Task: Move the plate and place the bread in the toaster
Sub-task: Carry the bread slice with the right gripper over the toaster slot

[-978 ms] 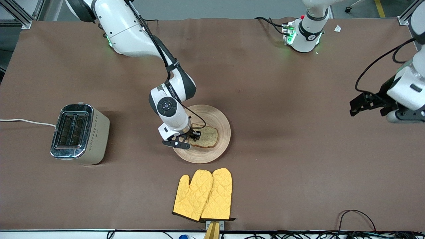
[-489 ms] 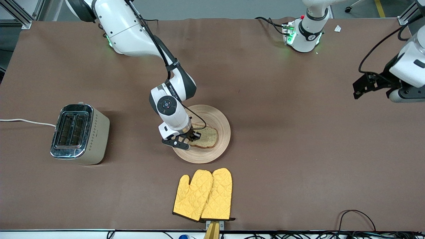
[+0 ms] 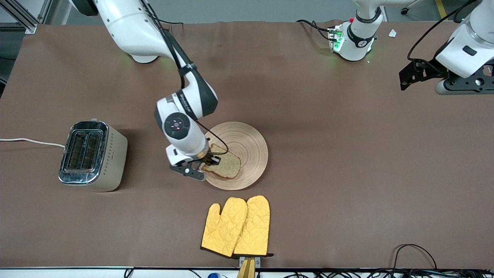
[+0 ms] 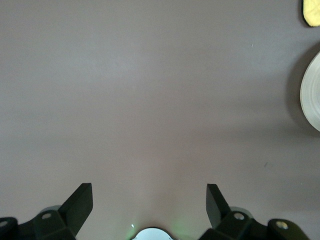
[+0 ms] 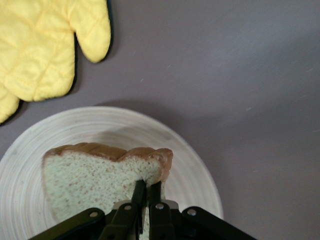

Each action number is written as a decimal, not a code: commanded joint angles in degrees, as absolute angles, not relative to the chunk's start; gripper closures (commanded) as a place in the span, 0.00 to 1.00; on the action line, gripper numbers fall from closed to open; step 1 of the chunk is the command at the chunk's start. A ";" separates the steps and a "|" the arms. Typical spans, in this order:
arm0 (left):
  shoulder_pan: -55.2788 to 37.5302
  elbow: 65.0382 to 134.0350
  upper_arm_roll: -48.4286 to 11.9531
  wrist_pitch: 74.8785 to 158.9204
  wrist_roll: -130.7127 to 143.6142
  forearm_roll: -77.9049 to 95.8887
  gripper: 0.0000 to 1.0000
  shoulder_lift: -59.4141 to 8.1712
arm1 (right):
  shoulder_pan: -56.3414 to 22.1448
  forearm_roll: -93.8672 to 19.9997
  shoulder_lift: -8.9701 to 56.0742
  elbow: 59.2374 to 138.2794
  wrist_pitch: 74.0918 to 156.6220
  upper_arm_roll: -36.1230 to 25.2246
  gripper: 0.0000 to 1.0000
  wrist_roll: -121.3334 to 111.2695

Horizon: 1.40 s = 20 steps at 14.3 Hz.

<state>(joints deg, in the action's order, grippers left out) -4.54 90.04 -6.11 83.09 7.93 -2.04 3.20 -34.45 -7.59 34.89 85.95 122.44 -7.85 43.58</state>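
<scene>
The round beige wooden plate (image 3: 247,144) lies mid-table. My right gripper (image 3: 208,161) is shut on one edge of the tan bread slice (image 3: 224,166), lifted a little and tilted over the plate's side nearest the toaster. In the right wrist view the fingers (image 5: 140,193) pinch the bread (image 5: 95,180) by its crust over the plate (image 5: 195,175). The cream toaster (image 3: 92,155) with chrome top stands toward the right arm's end of the table, slots empty. My left gripper (image 3: 405,79) is open, raised over bare table at the left arm's end; its wrist view shows the plate's edge (image 4: 311,92).
A pair of yellow oven mitts (image 3: 237,226) lies nearer to the front camera than the plate; they also show in the right wrist view (image 5: 45,47). The toaster's white cord (image 3: 31,141) runs off the table's end. Cables lie along the front edge.
My right gripper has lifted the bread off the plate's middle and carried it toward the toaster. My left gripper has risen and drawn back toward its base.
</scene>
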 commanded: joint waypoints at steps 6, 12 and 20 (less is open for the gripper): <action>-5.89 93.16 -4.48 83.67 7.38 -1.49 0.00 6.42 | -30.77 7.96 29.62 75.42 91.26 -15.90 1.00 21.40; -6.06 91.93 -4.48 83.58 7.47 -1.49 0.00 5.27 | -29.97 28.97 27.77 76.72 84.38 -18.28 1.00 9.07; -6.15 91.32 -4.57 83.58 7.47 -1.49 0.00 4.92 | -25.41 42.45 28.21 85.60 92.54 -18.28 1.00 9.05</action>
<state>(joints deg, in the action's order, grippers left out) -5.59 92.06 -4.90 83.39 7.92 -1.46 5.03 -26.46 40.49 29.20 83.20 90.62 -18.64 9.42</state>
